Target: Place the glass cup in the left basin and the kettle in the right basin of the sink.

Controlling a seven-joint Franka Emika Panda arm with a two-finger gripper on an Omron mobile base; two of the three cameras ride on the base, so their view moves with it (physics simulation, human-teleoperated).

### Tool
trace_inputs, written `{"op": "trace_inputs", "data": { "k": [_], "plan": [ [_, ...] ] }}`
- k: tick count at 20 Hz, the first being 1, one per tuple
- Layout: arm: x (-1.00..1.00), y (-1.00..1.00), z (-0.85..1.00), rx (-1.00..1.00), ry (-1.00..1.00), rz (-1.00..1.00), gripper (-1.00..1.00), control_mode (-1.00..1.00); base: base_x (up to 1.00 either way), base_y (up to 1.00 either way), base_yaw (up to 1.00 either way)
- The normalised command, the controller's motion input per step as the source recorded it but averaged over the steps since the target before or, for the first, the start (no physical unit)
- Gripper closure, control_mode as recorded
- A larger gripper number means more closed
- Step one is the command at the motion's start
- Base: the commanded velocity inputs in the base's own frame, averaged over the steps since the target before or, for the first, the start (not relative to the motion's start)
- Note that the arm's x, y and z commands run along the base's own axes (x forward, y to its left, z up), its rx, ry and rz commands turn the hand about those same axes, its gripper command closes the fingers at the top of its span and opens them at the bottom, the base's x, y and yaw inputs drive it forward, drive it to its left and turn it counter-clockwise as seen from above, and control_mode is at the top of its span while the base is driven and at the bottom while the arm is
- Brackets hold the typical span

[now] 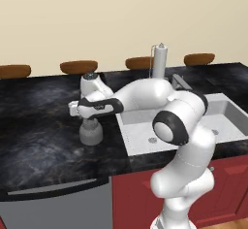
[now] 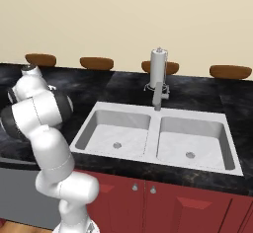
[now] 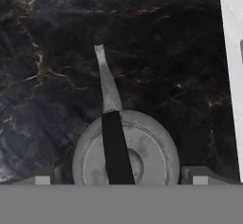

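kettle [image 3: 126, 149] grasp, claw [image 3: 121, 180] spread wide above it.
lower your claw straight, straddle the black handle [image 3: 115, 147], close squarely before lifting off the counter [image 3: 57, 52].

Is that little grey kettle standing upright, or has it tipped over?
Upright. The kettle stands on its flat base on the black counter, and the hand view looks straight down on its round lid.

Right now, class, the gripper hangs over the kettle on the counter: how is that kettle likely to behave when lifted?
The kettle looks like rigid grey metal, so it probably won't flex. Its squat, wide body suggests it resists tipping. Smooth rounded sides could slip between the open gripper's fingers; the handle seems the safer hold.
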Motion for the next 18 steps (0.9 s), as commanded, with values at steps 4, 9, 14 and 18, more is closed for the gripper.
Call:
{"op": "trace_inputs", "data": {
  "k": [4,9,14,18],
  "plan": [
    [0.12,0.34,-0.12,0.0,0.0,0.0,1.0,-1.0,0.0,0.0,0.0],
    [-0.1,0.18,-0.02,0.0,0.0,-0.01,1.0,-1.0,0.0,0.0,0.0],
    [-0.26,0.0,0.0,0.0,0.0,0.0,1.0,-1.0,0.0,0.0,0.0],
    [-0.25,0.0,0.0,0.0,0.0,0.0,1.0,-1.0,0.0,0.0,0.0]
  ]
}}
